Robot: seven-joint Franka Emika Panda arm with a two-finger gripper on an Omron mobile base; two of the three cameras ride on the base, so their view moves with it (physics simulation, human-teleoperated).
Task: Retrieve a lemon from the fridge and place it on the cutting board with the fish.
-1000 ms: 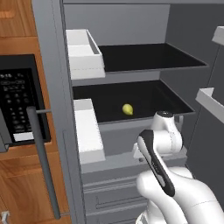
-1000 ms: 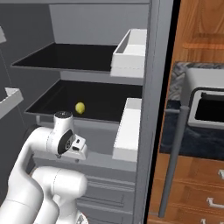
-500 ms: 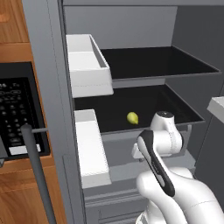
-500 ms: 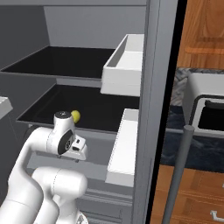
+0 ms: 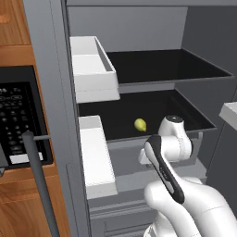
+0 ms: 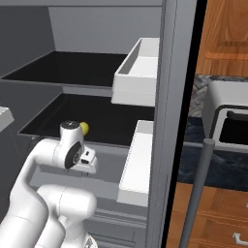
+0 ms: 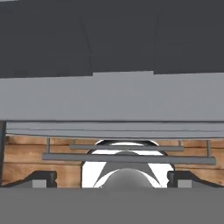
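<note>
The fridge (image 5: 51, 65) stands open right in front of me. A small yellow-green lemon (image 5: 140, 124) lies alone on the lower dark shelf (image 5: 185, 111), towards its front; in the right base view the lemon (image 6: 84, 127) peeks out just behind my wrist. My arm is folded in front of that shelf, with the hand below the shelf's front edge. In the hand view my gripper (image 7: 112, 179) is open, its fingertips (image 7: 41, 178) wide apart with nothing between them, facing grey fridge panels and wooden floor. The cutting board and the fish are out of view.
White door bins (image 5: 92, 69) hang on the left door, and others (image 6: 138, 164) on the right door. A black-panelled microwave (image 5: 18, 120) and a bar handle (image 5: 39, 185) are at the left. A toaster oven (image 6: 227, 121) sits on the dark counter at the right.
The whole picture has grown and shifted: the base has driven closer to the fridge. The arm holds the same folded pose and the lemon stays on its shelf.
</note>
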